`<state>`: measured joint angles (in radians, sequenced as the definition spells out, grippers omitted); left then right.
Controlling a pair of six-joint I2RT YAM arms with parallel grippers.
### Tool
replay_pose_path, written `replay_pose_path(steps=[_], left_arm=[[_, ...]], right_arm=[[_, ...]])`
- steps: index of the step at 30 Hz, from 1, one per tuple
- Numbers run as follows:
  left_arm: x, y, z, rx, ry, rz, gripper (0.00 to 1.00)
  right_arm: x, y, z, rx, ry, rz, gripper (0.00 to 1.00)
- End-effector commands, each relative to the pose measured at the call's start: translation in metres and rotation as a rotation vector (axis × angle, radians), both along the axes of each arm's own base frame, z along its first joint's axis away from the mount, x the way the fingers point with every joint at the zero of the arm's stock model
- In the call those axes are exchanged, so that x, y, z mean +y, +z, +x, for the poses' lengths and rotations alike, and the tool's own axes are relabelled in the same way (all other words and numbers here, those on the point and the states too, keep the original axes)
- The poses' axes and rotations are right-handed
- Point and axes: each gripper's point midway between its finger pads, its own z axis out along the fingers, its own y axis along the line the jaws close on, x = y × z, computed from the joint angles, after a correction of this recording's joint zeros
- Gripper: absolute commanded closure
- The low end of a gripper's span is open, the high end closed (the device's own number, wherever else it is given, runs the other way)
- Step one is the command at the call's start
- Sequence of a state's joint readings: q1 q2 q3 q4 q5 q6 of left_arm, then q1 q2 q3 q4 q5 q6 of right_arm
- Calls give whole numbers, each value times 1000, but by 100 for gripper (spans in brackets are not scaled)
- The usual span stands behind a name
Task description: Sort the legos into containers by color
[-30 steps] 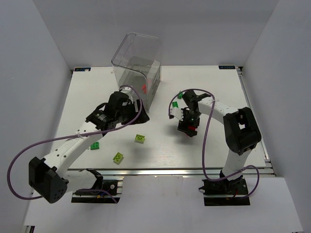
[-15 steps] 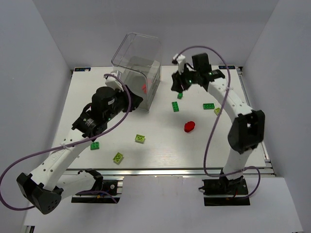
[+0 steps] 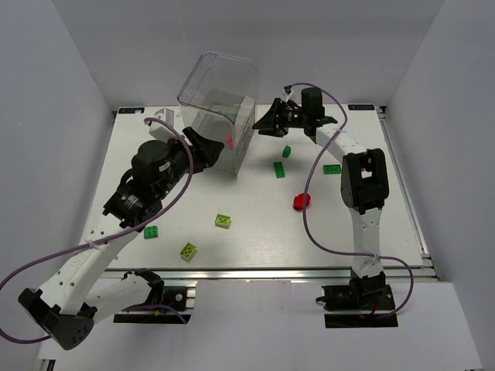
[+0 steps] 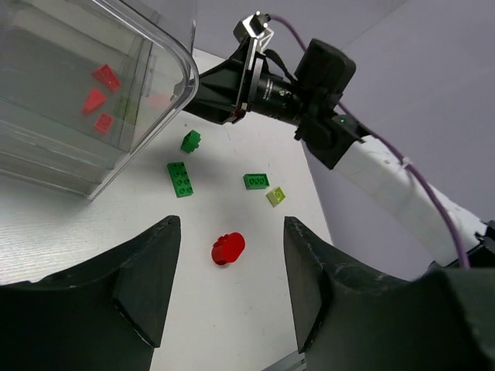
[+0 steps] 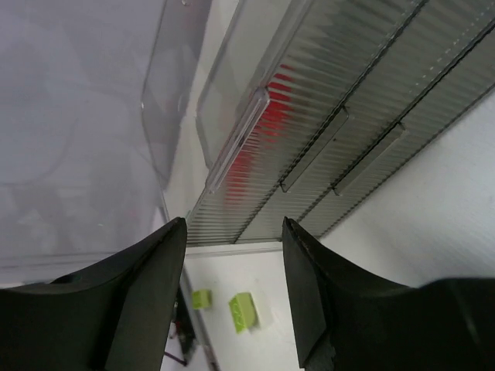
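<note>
Facing spread right jaws: box wall [image 5: 352, 100]

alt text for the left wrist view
The left end effector, open and empty, faces a clear box holding red bricks, with the right end effector near its corner. Loose on the table lie green bricks and a red piece.

The clear plastic box with a rounded top [image 3: 219, 93] stands toward the far edge of the white surface [image 3: 371, 224]. Red pieces [image 3: 230, 141] show through its front. The left pincer [image 3: 207, 147] is by the box's near-left corner and the right pincer [image 3: 267, 125] just to its right. Right of the box lie three dark green bricks [image 3: 278, 169] and, nearer, a red brick [image 3: 301, 202]. Two yellow-green bricks [image 3: 223, 221] and a bright green brick [image 3: 152, 231] lie well in front of the box.
</note>
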<state>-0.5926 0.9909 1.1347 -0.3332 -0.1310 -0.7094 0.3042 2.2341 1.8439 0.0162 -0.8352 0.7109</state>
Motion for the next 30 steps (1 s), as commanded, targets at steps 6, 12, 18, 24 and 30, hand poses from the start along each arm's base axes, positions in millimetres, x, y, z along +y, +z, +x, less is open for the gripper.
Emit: replay_pose_path(steps=[6,12,18,24,30], left_arm=[[7,25,-4,-5,42,-86,34],[-2,24,6,13,40,-94,34],[-13,28,17,22,23,-91,34],[-16,24,18,54,16,-74,34],[-15,25,17,58,21,-82,34]], right_arm=[[18,42,17,-18,13,211,47],[20,24,23,5,20,233,51],[23,18,28,-10,28,263,55],[26,12,32,-16,34,288,61],[28,23,27,-54,53,326,63]])
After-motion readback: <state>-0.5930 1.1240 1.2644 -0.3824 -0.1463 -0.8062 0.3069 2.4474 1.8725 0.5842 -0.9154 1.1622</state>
